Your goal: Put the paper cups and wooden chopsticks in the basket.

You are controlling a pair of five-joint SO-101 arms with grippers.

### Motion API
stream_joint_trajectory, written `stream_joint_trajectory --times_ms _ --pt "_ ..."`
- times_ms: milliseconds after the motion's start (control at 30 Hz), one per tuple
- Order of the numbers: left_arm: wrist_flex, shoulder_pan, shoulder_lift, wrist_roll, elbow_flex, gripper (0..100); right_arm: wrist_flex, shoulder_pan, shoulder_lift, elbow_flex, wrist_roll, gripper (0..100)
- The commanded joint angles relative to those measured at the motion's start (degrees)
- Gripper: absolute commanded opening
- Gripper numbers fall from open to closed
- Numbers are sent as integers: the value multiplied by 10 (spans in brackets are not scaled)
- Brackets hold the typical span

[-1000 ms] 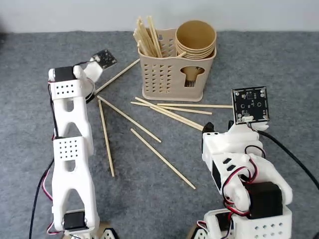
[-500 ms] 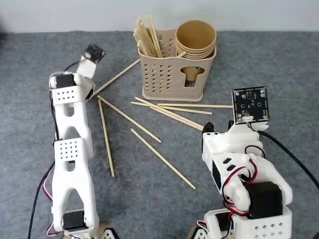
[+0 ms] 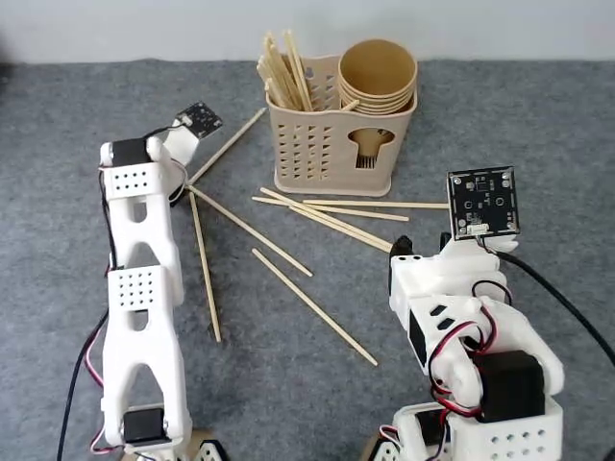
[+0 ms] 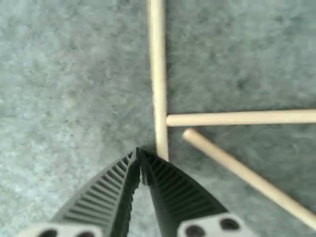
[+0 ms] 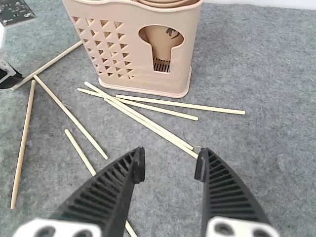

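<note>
Left of the basket (image 3: 317,144), the left gripper (image 4: 140,154) is pinched shut and empty, its tips just beside a loose chopstick (image 4: 158,74). Before the basket, the right gripper (image 5: 168,165) is partly open and empty near scattered chopsticks (image 5: 148,121). Paper cups (image 3: 377,72) sit stacked inside the basket.

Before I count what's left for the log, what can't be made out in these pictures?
Paper cups: high view, the basket wall hides the stack's lower part, so no count.
Chopsticks in the basket: high view, bunched and overlapping, too thin to count.
Left gripper: left wrist view, shut tips beside a chopstick end; touching or apart is unclear.
That chopstick's length: cut off by the picture's edge.
</note>
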Motion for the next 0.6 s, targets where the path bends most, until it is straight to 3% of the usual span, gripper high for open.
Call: stream_joint_trajectory --times_ms 0,267,467,567 --pt "22 27 -60 1 14 13 -7 5 1 -4 -6 187" --pt "21 74 -162 0 204 13 -7 5 5 -4 -6 187" --pt "18 65 -229 1 215 14 -7 5 5 -4 -6 187" --pt "18 57 -243 25 215 62 -7 5 5 -4 -6 187"
